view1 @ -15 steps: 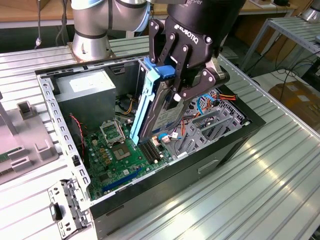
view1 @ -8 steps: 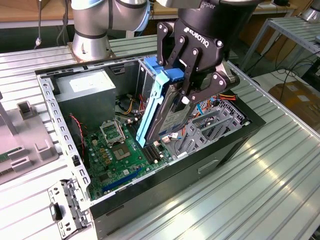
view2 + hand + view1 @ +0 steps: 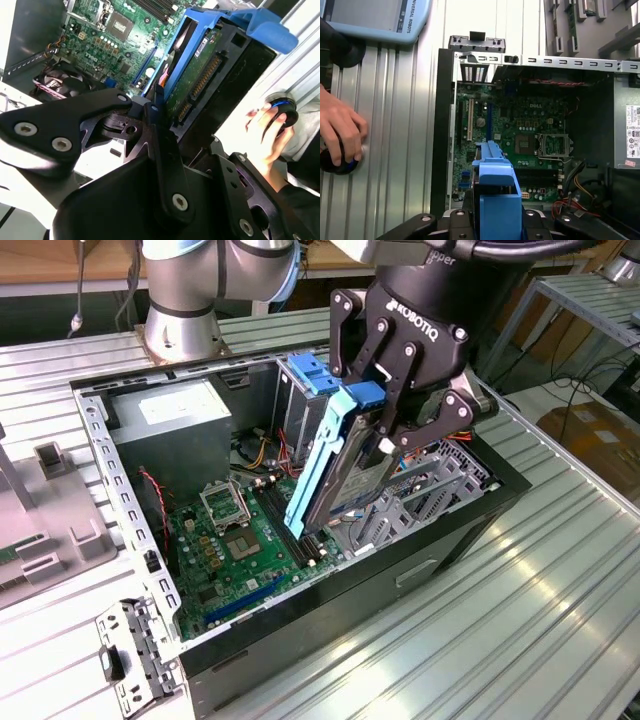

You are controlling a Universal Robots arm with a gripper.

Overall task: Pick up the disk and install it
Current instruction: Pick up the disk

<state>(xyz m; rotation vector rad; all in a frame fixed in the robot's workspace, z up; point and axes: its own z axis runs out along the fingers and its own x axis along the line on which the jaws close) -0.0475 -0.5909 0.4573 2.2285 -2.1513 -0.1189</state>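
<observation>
My gripper (image 3: pixel 386 438) is shut on the disk (image 3: pixel 348 478), a silver-grey drive clipped in a light blue carrier frame (image 3: pixel 312 468). The disk hangs tilted, its lower end down inside the open computer case (image 3: pixel 100 440), just beside the metal drive cage (image 3: pixel 432 492). In the second wrist view the disk's green circuit-board side (image 3: pixel 197 75) and its blue frame (image 3: pixel 240 20) rise between my black fingers (image 3: pixel 161 145). The first wrist view looks along the blue carrier (image 3: pixel 496 197) toward the motherboard (image 3: pixel 520 135).
A blue bracket (image 3: pixel 308 373) sits on the cage at the case's back. The power supply (image 3: pixel 175 420) fills the far corner, with loose cables (image 3: pixel 262 452) beside it. A person's hand (image 3: pixel 340 130) rests on a round black controller outside the case. A metal bracket (image 3: pixel 130 650) lies on the table.
</observation>
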